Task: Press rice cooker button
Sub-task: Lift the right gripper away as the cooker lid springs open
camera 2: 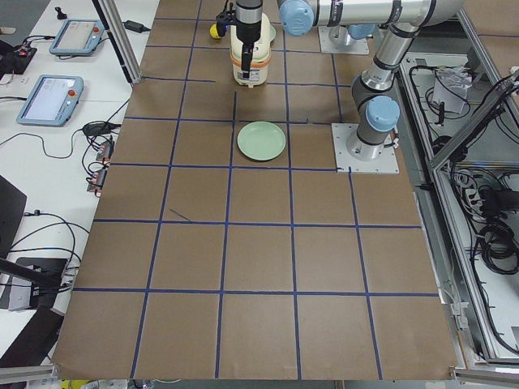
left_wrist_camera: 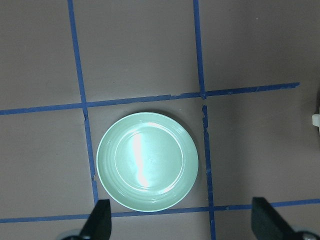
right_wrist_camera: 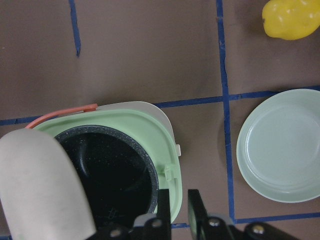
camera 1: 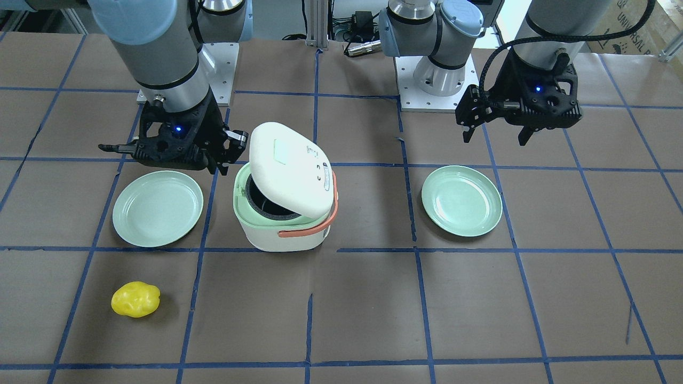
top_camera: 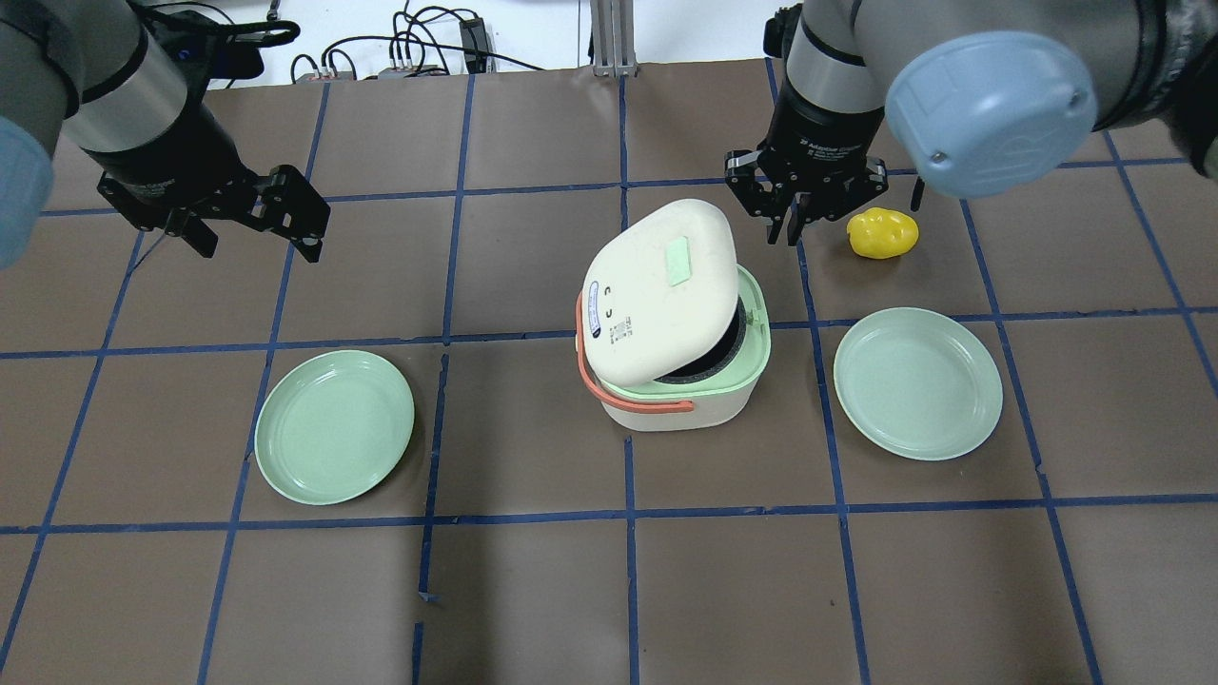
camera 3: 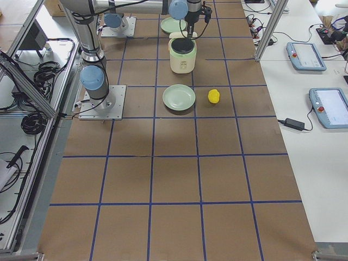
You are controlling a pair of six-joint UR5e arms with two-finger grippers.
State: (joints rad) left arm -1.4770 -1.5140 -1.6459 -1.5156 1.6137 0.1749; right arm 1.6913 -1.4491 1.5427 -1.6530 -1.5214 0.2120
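Observation:
The white rice cooker [camera 1: 283,229] with a green rim and an orange handle stands mid-table. Its lid [camera 1: 288,165] is tilted up and the dark inner pot [right_wrist_camera: 110,170] shows. My right gripper [top_camera: 788,233] hangs slightly open beside the cooker's raised lid. In the right wrist view its fingertips [right_wrist_camera: 163,202] sit just past the green rim [right_wrist_camera: 150,130], near a small latch tab [right_wrist_camera: 169,173]. My left gripper [top_camera: 259,249] is open and empty, far to the left, above a green plate [left_wrist_camera: 147,162].
Two green plates flank the cooker: one on the left [top_camera: 333,426], one on the right [top_camera: 918,382]. A yellow lumpy object [top_camera: 883,233] lies beyond the right plate. Brown paper with blue tape lines covers the table.

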